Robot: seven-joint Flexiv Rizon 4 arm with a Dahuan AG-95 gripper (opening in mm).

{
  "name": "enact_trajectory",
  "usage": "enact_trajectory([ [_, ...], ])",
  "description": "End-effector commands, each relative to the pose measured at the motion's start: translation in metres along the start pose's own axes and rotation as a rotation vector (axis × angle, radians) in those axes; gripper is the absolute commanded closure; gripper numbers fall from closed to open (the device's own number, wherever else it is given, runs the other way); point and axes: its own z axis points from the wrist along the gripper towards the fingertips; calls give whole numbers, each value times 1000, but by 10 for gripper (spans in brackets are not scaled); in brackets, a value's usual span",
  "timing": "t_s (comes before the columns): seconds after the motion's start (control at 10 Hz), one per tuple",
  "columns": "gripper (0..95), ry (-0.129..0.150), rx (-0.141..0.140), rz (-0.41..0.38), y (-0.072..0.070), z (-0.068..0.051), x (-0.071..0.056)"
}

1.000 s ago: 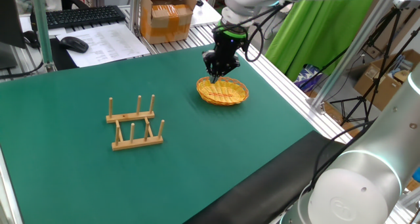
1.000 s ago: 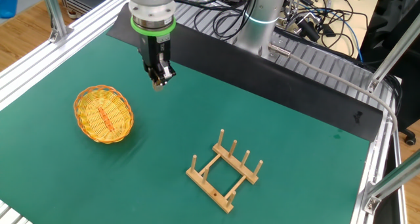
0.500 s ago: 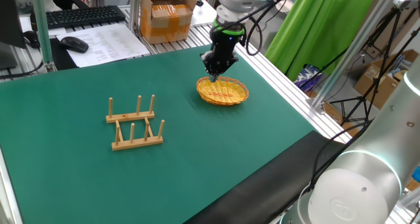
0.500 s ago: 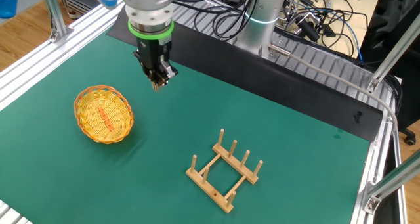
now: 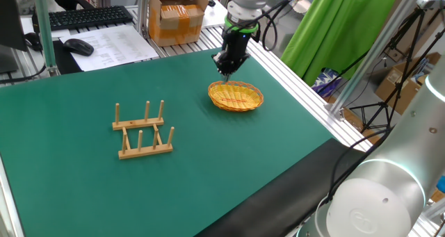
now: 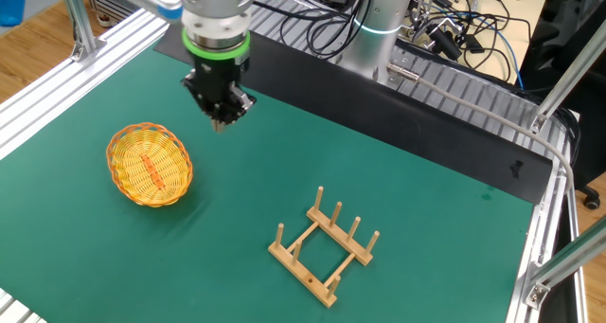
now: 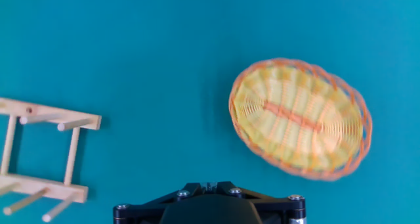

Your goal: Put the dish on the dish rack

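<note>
The dish (image 5: 236,96) is a yellow-orange woven plate lying flat on the green mat, near its right edge. It also shows in the other fixed view (image 6: 150,164) and the hand view (image 7: 300,119). The dish rack (image 5: 142,129), light wood with upright pegs, stands empty to the left, well apart from the dish (image 6: 324,245) (image 7: 39,155). My gripper (image 5: 226,73) hangs shut and empty above the mat, just beyond the dish's far rim and not touching it (image 6: 220,126). In the hand view only its dark base (image 7: 209,184) shows at the bottom edge.
Aluminium frame rails (image 5: 299,77) border the mat. A cardboard box (image 5: 177,18), a keyboard (image 5: 87,16) and a mouse (image 5: 78,46) lie behind the mat. Cables and the arm's base (image 6: 379,29) stand at the mat's other side.
The shut gripper still hangs at about the same spot by the dish's far rim. Dish and rack have not moved.
</note>
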Motion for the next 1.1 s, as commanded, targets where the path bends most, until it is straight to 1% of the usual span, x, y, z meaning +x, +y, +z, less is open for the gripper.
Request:
enact_trajectory([
  [0.1, 950, -48, 36, -99, -26, 4, -15],
  [0.2, 950, -35, 40, -116, -40, 1, -20],
  [0.3, 950, -27, 65, -143, -54, 0, -23],
  [0.4, 950, -23, 56, -157, -71, 2, -26],
  [0.5, 950, -29, 51, -158, -85, 5, -28],
  [0.6, 950, -30, 50, -158, -93, 7, -30],
  [0.7, 760, -25, 31, -157, -106, 8, -36],
  [0.8, 760, -17, 3, -156, -118, 10, -38],
  [0.9, 760, -22, -21, -156, -127, 13, -38],
  [1.0, 570, -24, -24, -155, -134, 17, -38],
  [1.1, 570, -31, -24, -156, -143, 21, -37],
])
